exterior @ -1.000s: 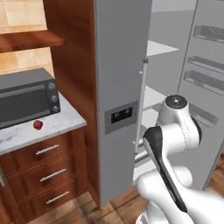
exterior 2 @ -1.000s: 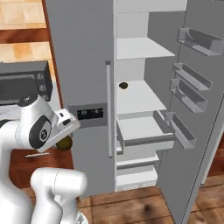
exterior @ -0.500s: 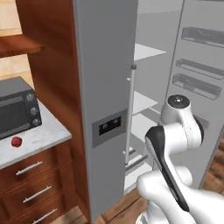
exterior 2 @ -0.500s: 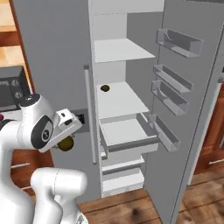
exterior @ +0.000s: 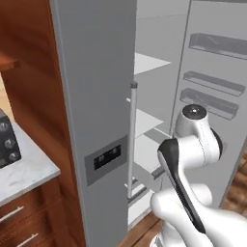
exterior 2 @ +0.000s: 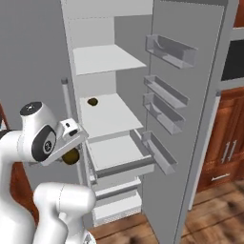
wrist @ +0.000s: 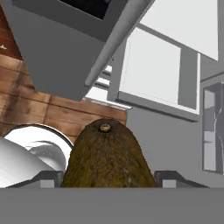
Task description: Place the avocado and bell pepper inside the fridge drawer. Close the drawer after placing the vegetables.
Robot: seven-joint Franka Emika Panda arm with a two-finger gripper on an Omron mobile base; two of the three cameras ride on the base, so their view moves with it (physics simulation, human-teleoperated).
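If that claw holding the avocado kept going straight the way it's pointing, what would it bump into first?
Probably the floor in front of the fridge: in the hand view it lies ahead of the gripper and its avocado, beside the closed door's handle. Depth is unclear, so this is a guess.

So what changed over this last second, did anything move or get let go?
Only the base drove: both base views slid from the counter toward the open fridge. The gripper stays shut on the avocado, carried low beside the arm. The fridge drawer still stands pulled out, and a small dark item remains on the shelf.

White arm folded close above its base, elbow raised, jaws closed around the avocado (wrist: 107, 157)
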